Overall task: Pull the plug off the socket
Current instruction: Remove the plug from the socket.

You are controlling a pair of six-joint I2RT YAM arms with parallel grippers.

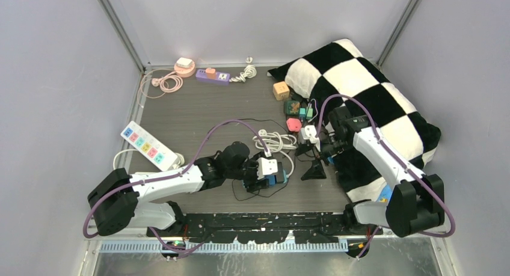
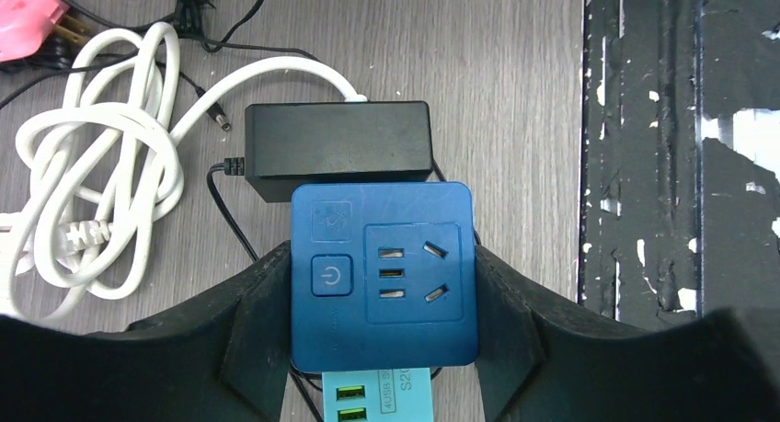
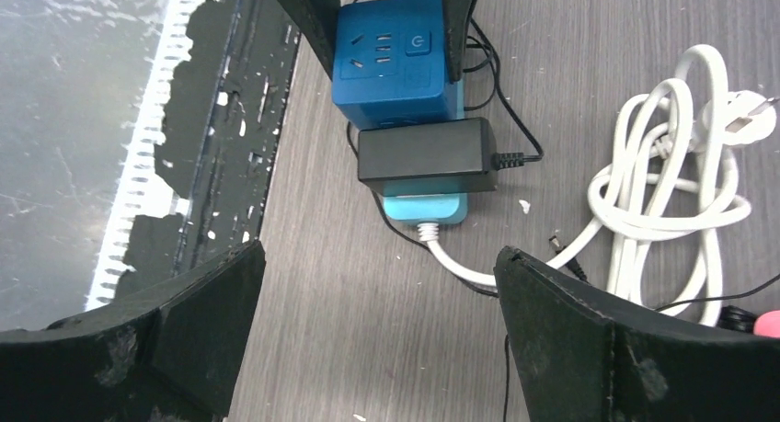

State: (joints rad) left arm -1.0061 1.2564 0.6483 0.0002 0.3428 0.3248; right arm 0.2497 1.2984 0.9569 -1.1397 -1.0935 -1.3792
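Plug (image 2: 382, 256), seemingly in left end effector (image 2: 379, 298)

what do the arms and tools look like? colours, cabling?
Both alike: left arm and right arm have white link shells, bulky black joint housings and a purple cable looping alongside. The left tool and right tool each carry two broad matte-black wedge fingers.

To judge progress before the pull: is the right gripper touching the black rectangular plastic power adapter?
Apart. The right wrist view shows a stretch of grey table between the open right gripper and the black rectangular plastic power adapter farther ahead.
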